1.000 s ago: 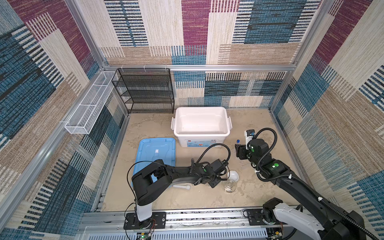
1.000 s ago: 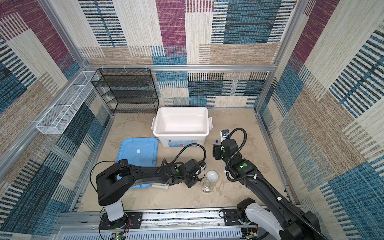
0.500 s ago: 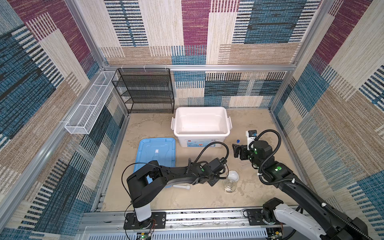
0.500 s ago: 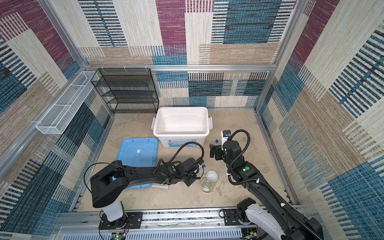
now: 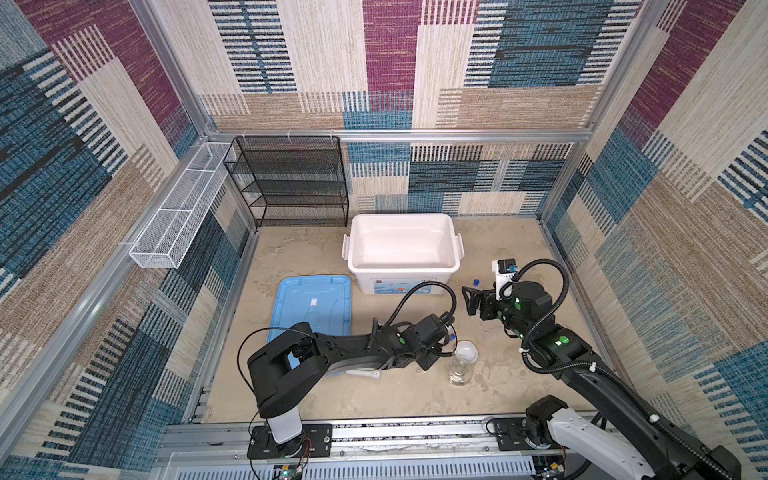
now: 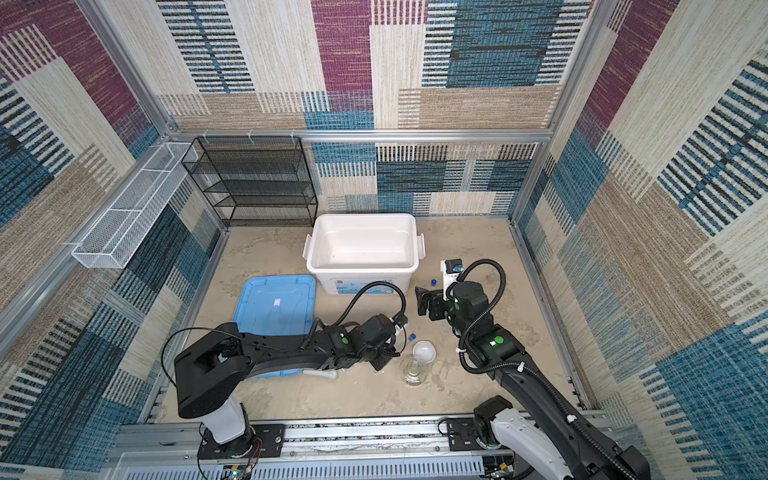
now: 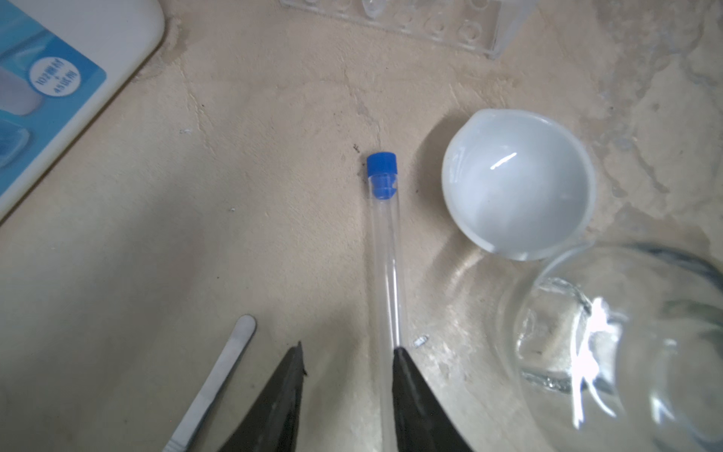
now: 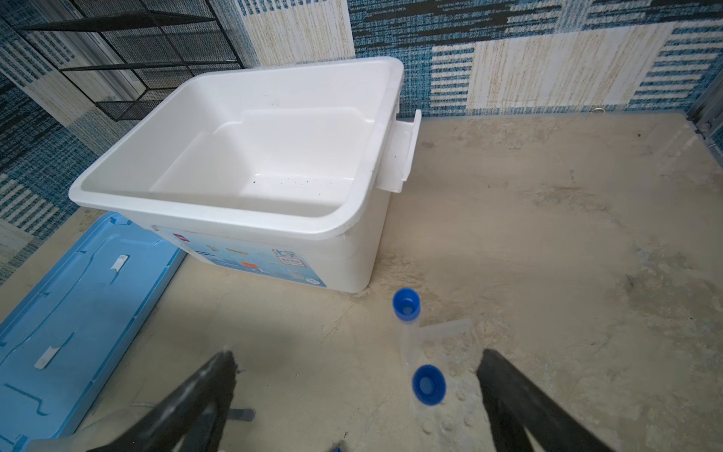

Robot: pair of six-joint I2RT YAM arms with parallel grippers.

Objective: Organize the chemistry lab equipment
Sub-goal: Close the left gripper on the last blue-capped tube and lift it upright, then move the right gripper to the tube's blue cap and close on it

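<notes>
**Worktop survey: one tube loose, two racked, bin unfilled**

A white wire basket point(image 5: 174, 224) is hung on the left wall with nothing seen in it. Next to it, the black wire rack point(image 5: 291, 183) is stood against the back wall, its shelves bare. The blue lid point(image 5: 311, 299) is laid flat on the worktop point(image 5: 374, 399), and the white pestle point(image 5: 368, 373) is lying just off its near edge. The white bin point(image 5: 401, 249) is open-topped; only dark specks are noted on its floor.

The metal tweezers point(image 7: 219, 375) are seen beside the left tool point(image 7: 348, 347), which is partly spread. A blue-capped test tube point(image 7: 385, 254) is laid flat between its fingers, touched by one of them only and not pinched. Near the cap, the small white bowl point(image 7: 516, 184) is found bare inside. The glass flask point(image 7: 626, 344) is stood upright just beside it.

Two further capped tubes point(image 8: 428, 383) are held upright in a clear tube rack point(image 8: 450, 332). The right tool point(image 8: 357, 354) is hung above them, spread wide, with nothing gripped.

Against the frame a second earlier, the left arm's rear link is seen lower. Both tools are slightly higher, the right one spread wider; bowl, flask and pestle are found where they were.
</notes>
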